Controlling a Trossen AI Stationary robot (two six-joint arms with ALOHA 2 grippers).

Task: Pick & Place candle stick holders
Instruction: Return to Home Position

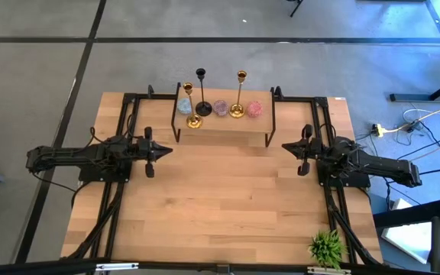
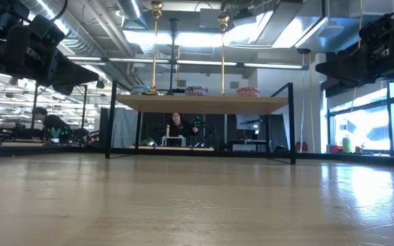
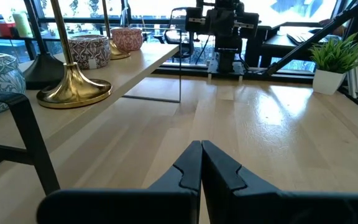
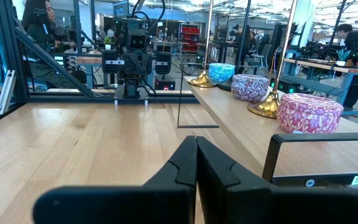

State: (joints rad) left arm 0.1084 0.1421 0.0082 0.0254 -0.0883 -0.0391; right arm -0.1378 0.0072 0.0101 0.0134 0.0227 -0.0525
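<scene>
Three candle stick holders stand upright on their round bases on a raised wooden shelf (image 1: 224,124) at the table's far middle. They are a gold one at the left (image 1: 194,120), a black one (image 1: 203,108) behind it, and a gold one at the right (image 1: 237,111). In the left wrist view the left gold base (image 3: 73,93) is close by. The right wrist view shows the right gold base (image 4: 266,109). My left gripper (image 1: 166,150) hovers shut at the table's left, pointing level toward the right. My right gripper (image 1: 285,147) hovers shut at the table's right, facing it. Both are in front of the shelf and hold nothing.
Three small round patterned tins, blue (image 1: 183,106), purple (image 1: 220,107) and pink (image 1: 254,108), sit on the shelf beside the holders. The shelf stands on thin black metal legs (image 2: 293,123). A small green plant (image 1: 327,246) is at the near right corner. Bare wood lies between the arms.
</scene>
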